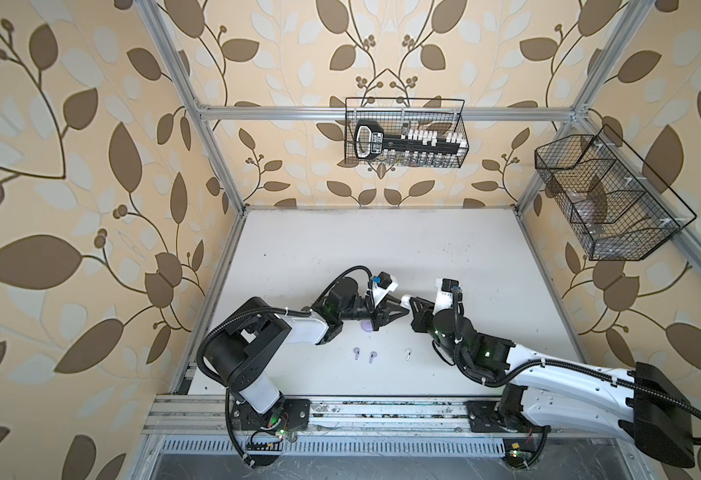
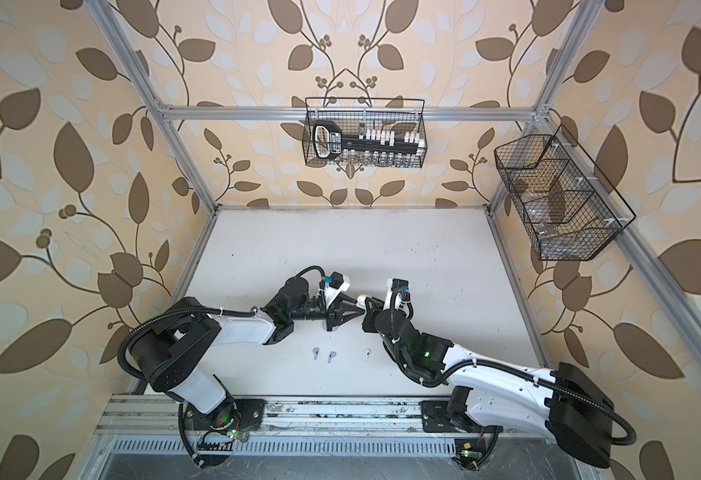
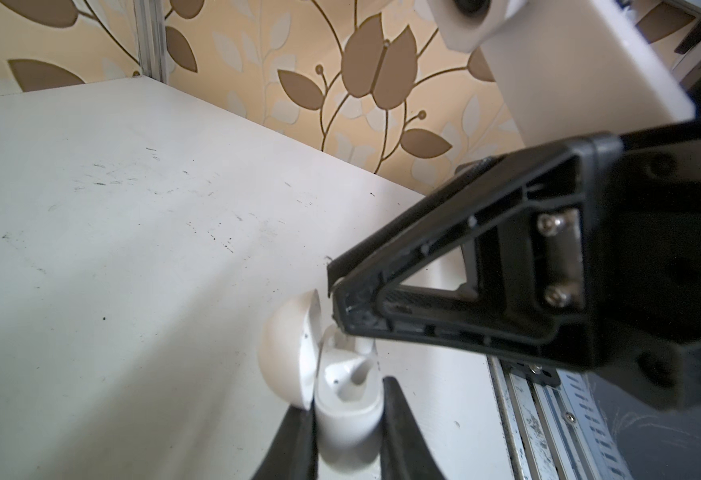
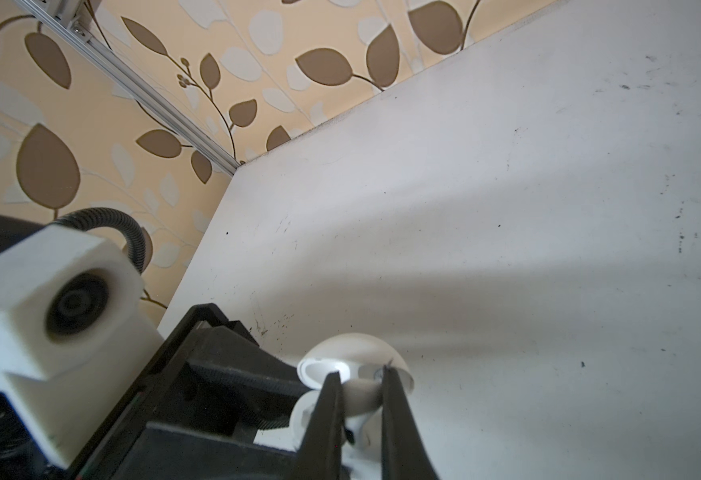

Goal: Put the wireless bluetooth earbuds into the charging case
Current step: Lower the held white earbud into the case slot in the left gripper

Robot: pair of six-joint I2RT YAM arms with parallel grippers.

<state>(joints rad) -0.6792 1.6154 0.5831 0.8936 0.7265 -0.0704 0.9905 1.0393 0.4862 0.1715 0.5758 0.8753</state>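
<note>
Shows a scuffed white table (image 1: pixel 340 249) filling the floor of the cell, with a wire basket (image 1: pixel 406 133) hung on the back wall. Shows both arms meeting mid-table in both top views. Has the left gripper (image 3: pixel 342 399) pinched narrow on the base of the white charging case (image 3: pixel 349 424), lid swung open. Has the right gripper (image 4: pixel 361 374) poised right at the case's open wells, jaws narrow on a white earbud (image 4: pixel 361 401). Shows a lilac case (image 1: pixel 366 327) on the table beneath the left wrist. Shows, nearer the front rail, a lilac earbud (image 1: pixel 356 352) just beside a second lilac earbud (image 1: pixel 371 356), and a loose white earbud (image 1: pixel 408 353) apart to their right.
</note>
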